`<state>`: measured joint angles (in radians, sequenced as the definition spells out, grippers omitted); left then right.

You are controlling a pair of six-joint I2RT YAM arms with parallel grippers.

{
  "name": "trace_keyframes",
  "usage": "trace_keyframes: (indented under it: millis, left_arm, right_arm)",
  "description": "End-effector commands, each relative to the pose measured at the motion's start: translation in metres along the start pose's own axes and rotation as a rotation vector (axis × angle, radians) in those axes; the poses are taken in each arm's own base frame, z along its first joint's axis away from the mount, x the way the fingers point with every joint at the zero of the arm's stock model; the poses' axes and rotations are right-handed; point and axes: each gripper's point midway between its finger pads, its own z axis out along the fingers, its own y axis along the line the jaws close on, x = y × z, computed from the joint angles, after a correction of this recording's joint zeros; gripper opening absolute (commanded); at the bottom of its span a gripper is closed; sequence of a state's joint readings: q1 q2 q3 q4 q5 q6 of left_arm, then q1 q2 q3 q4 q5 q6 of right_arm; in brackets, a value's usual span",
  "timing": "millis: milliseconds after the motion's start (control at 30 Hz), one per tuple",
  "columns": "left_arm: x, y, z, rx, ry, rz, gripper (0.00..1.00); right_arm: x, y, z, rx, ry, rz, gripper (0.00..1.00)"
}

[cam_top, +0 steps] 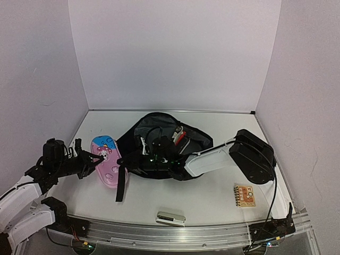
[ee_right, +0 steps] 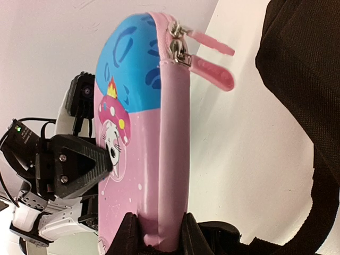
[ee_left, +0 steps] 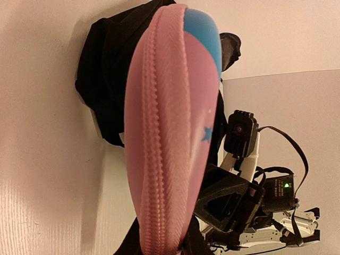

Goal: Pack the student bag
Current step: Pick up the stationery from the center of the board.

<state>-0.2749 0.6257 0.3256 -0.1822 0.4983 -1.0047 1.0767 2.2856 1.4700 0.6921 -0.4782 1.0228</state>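
Note:
The student bag (cam_top: 159,133) is a large black backpack lying mid-table, with a strap (cam_top: 121,180) trailing toward me. It also shows in the left wrist view (ee_left: 101,79) and the right wrist view (ee_right: 303,79). A pink and blue pencil case (cam_top: 105,160) with a cartoon cat sits just left of the bag. My left gripper (cam_top: 91,161) is shut on the case's left end (ee_left: 164,133). My right gripper (cam_top: 126,166) reaches across the bag and is shut on the opposite edge (ee_right: 159,159), its fingers (ee_right: 127,234) on either side of that edge.
A small orange notepad (cam_top: 245,195) lies at the front right. A small white and grey object (cam_top: 170,217) lies by the metal front rail. Something red and white (cam_top: 180,137) shows in the bag's opening. White walls enclose the table on three sides.

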Motion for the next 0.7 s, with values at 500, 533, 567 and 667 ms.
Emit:
trace_keyframes:
  millis: [500,533,567,667]
  left_arm:
    - [-0.078,-0.096,-0.057,-0.179,-0.195,0.369,0.0]
    - [-0.076,-0.106,-0.053,-0.15,-0.158,0.411,0.0]
    - [-0.071,-0.117,-0.046,-0.099,-0.104,0.444,0.0]
    - [-0.048,-0.143,-0.027,0.056,0.084,0.506,0.0]
  right_arm:
    - [-0.072,0.084,-0.093,0.327,-0.183,-0.461,0.94]
    - [-0.073,0.085,-0.099,0.344,-0.174,-0.476,0.96]
    - [-0.075,0.087,-0.104,0.349,-0.16,-0.488,0.97]
    - [-0.082,0.096,-0.124,0.32,-0.108,-0.506,0.98]
